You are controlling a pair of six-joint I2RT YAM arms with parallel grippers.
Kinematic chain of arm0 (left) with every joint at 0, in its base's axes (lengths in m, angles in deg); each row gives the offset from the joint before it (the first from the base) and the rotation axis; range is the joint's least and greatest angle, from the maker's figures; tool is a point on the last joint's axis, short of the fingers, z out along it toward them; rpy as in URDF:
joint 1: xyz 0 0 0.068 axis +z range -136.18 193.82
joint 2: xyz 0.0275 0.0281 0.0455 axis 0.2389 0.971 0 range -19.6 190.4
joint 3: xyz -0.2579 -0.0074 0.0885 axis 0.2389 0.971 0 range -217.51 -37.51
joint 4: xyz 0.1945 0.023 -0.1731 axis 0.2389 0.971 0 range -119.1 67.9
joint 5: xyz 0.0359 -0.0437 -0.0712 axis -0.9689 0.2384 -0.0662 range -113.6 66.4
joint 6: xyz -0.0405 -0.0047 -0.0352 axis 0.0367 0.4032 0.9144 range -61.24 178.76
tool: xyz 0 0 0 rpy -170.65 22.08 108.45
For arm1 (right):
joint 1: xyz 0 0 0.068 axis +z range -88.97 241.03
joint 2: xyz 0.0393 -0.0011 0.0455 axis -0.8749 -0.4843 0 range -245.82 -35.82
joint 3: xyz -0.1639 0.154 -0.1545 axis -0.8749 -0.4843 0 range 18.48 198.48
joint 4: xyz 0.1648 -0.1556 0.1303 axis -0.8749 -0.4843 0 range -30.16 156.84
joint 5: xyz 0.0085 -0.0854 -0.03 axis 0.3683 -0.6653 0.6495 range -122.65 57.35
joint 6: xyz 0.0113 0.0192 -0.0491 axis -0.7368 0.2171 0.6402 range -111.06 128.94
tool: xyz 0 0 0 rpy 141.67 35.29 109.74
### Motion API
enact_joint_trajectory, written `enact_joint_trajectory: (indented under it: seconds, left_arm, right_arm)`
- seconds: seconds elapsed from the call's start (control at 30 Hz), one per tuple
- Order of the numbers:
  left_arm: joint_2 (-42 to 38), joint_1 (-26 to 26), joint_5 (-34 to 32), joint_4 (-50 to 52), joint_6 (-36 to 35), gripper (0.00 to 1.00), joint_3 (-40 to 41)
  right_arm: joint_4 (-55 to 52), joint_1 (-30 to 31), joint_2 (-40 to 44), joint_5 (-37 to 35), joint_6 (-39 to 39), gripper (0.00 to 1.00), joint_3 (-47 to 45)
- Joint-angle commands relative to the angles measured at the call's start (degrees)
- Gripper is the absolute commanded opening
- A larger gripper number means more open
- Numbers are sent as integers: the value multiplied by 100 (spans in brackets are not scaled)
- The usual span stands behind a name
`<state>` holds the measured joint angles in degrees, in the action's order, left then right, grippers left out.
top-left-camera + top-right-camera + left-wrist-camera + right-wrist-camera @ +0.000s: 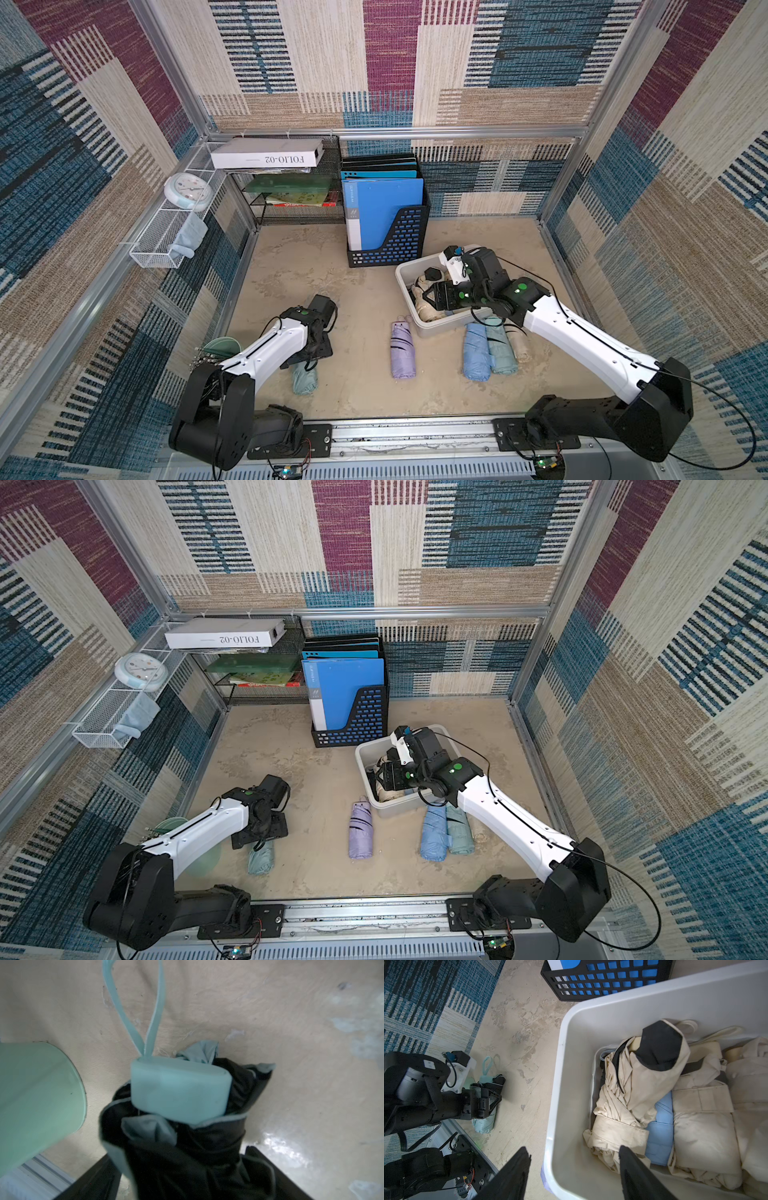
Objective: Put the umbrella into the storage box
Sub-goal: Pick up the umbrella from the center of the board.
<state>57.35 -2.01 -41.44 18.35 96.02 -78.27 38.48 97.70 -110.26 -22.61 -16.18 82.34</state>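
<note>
A mint-green folded umbrella (304, 378) (261, 858) lies on the floor at the front left. Its handle (180, 1091) and strap loop point away from the wrist. My left gripper (308, 356) (182, 1167) is open and straddles it, with a dark finger on each side. The pale storage box (405, 276) (361, 754) (560, 1064) stands at the right and holds cream umbrellas (633, 1084) over a blue one. My right gripper (428, 296) (574, 1148) hangs open over the box's near corner, one finger outside the wall and one inside, holding nothing.
A lilac umbrella (402, 351) and a blue one (476, 353) beside a teal one (500, 349) lie in front of the box. A black file holder (386, 237) stands behind it. A pale green cup (224, 347) sits by the left arm. A white mesh basket (166, 241) hangs on the left wall.
</note>
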Motion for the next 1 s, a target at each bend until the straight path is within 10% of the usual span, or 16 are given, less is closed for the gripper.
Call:
enact_joint_trajectory:
  seconds: [0.0,0.43,0.97]
  left_arm:
    - [129,159,287,-209,-172,90,-42]
    - [405,686,1213,-498,-553,66,-3]
    - [-1495,554,3125,-781,298,45,-694]
  right_arm:
    - [164,-6,41,-33,1,72,-13]
    - [155,-1,251,-80,16,71,-69]
    - [597,229,448,826,82,72,-65]
